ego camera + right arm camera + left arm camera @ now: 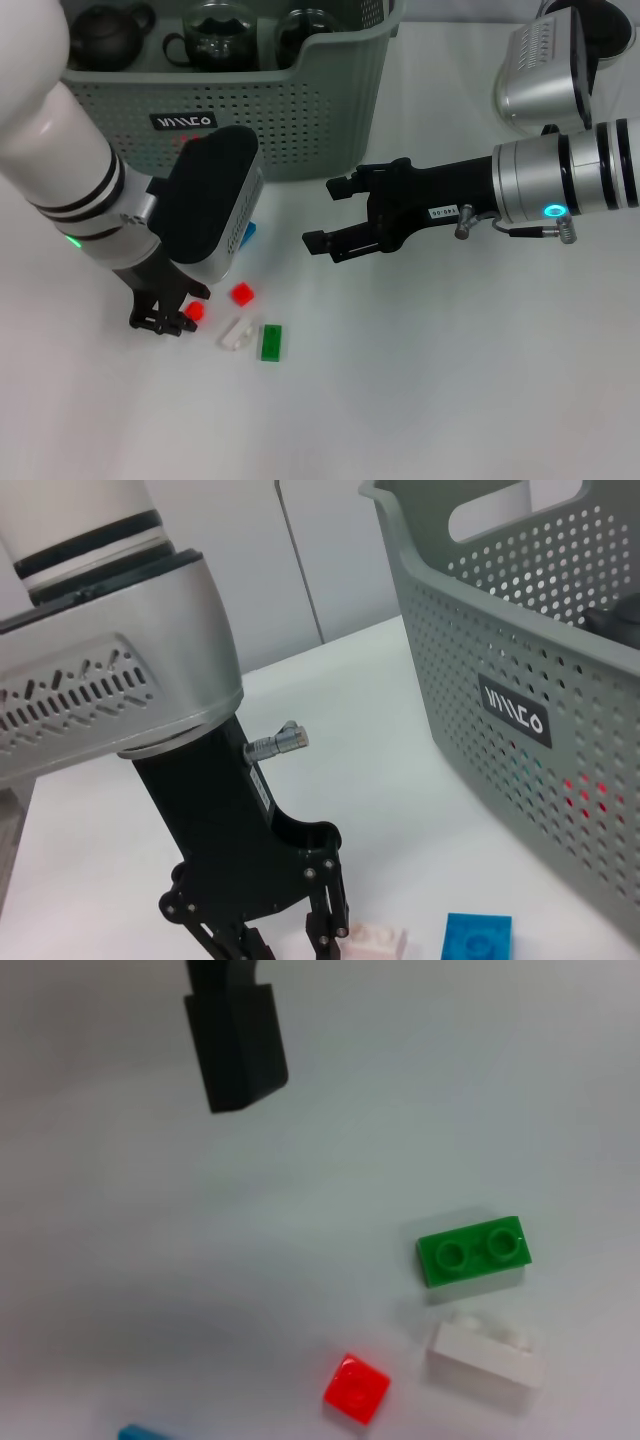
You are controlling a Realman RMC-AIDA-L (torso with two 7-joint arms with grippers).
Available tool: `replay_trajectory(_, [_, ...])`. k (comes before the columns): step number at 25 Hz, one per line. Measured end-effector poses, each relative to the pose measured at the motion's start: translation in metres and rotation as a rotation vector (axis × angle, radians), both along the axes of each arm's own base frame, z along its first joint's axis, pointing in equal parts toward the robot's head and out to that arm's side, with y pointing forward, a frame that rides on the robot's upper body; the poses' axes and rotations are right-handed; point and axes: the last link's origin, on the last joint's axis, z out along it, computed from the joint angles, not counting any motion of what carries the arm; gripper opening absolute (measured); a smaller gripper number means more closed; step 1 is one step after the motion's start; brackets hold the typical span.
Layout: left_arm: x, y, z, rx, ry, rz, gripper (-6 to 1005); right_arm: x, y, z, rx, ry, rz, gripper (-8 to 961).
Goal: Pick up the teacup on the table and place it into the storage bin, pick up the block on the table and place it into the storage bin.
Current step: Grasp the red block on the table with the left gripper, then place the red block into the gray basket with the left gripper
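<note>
White tabletop (pixel 430 380) spreads under both arms, with the storage bin (pixel 300 100) at its far edge, long axis across the view, dark teaware inside. Left gripper (pixel 168 318) is down at a small red block (pixel 194 311); whether it is clamped on it, I cannot tell. Just right lie a red block (pixel 242 293), white block (pixel 235 333) and green block (pixel 271 342), the green lengthwise away from the robot. Right gripper (pixel 330 215) hovers apart-fingered, well right.
</note>
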Motion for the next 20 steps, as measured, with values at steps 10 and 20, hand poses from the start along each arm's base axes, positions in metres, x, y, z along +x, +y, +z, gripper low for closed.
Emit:
replay_trajectory(10, [0.003,0.000,0.002,0.010,-0.006,0.017,277,0.000,0.000,0.000,0.001,0.003,0.000,921])
replay_trajectory(20, [0.043,0.001,0.091,0.104,-0.512,0.179,187,0.003,-0.001,0.002,0.000,-0.001,0.000,920])
